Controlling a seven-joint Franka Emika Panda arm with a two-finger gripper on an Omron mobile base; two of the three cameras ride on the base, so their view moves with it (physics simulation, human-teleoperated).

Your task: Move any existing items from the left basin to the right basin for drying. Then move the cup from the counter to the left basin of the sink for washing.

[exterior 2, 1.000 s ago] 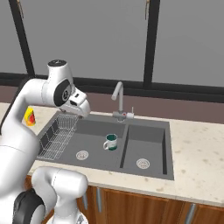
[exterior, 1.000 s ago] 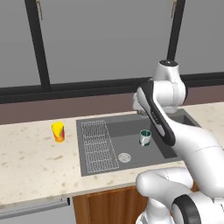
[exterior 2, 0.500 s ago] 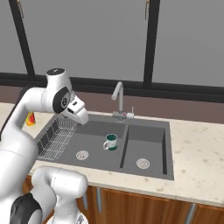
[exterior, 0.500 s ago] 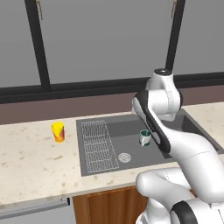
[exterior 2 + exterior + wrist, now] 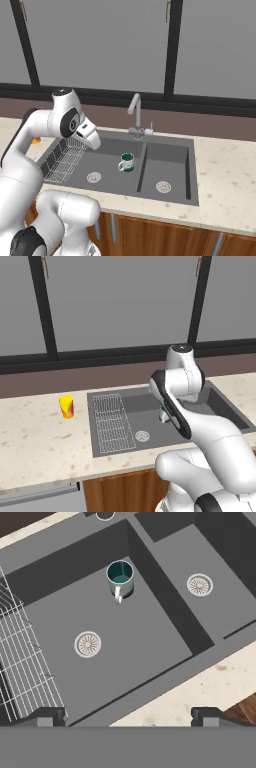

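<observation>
Arm swung leftward | mug (image 5: 120, 578) upright in left basin (image 5: 135, 647) | cup (image 5: 66, 407) on counter (image 5: 35, 441)

The white arm (image 5: 30, 145) rises from its rounded base at the bottom of both base views, bends at a dark-jointed elbow, and reaches forward and down. In the right base view its upper link arches up to a round joint, and the hand slopes downward from there. The pincer (image 5: 129, 714) points down; its two dark fingertips (image 5: 49, 716) stand far apart at the bottom of the hand view, jaws spread wide, with nothing between them and nothing touching either tip.
</observation>
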